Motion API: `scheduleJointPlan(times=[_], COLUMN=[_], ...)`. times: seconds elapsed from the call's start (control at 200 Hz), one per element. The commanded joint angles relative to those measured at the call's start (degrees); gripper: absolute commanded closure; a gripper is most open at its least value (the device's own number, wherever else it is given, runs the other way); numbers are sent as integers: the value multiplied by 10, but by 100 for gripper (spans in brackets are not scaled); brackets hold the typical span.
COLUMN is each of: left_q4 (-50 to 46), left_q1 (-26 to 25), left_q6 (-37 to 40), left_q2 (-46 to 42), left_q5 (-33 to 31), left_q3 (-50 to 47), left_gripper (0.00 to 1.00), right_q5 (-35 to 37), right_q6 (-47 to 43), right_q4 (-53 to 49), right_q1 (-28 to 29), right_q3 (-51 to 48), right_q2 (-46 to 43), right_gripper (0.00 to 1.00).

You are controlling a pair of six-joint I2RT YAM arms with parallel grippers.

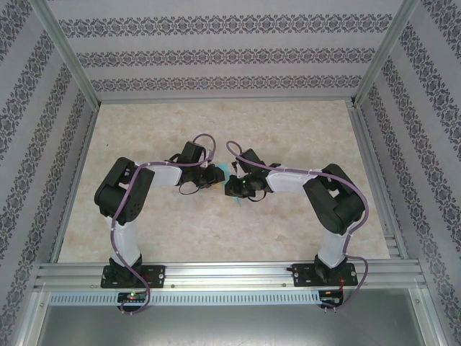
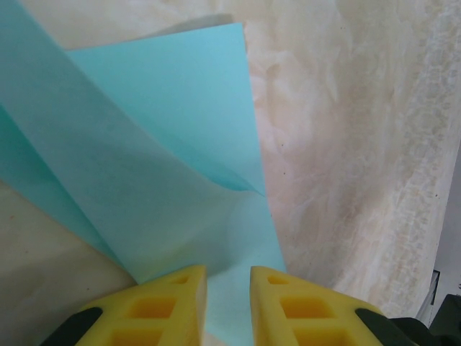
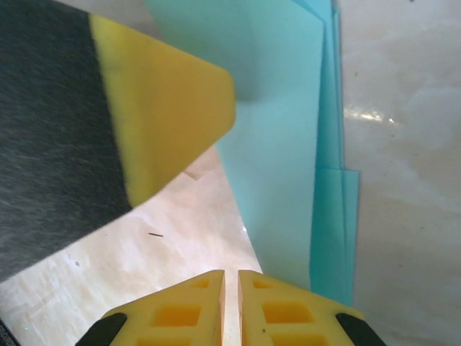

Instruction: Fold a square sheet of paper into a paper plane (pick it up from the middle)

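The turquoise sheet of paper lies partly folded on the table between my two grippers. In the left wrist view the paper has flaps rising off the table, and a strip of it runs down between the fingers of my left gripper, which stand a little apart. In the top view my left gripper meets the sheet from the left. In the right wrist view the paper shows stacked layered edges on the right. My right gripper is shut with only a slit and nothing in it, its right finger at the paper's near edge. One left fingertip sits on the sheet.
The beige marbled tabletop spreads around the paper. Aluminium rails run along the near edge, with uprights at the back corners. Patterned walls enclose the back and both sides.
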Motion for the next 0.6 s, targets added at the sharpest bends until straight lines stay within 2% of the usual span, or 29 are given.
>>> scheduleJointPlan(times=[0.0,0.594], left_q4=[-49,-75], left_q1=[0,0], left_q6=[25,25], left_q2=[40,44], left_q5=[-72,-95], left_q3=[-5,1], left_gripper=[76,76], right_q5=[-9,-29], right_q6=[-15,-36], right_q4=[-7,-3], right_q1=[-5,-21], right_q3=[-19,-89], right_q2=[8,-9], right_gripper=[86,87])
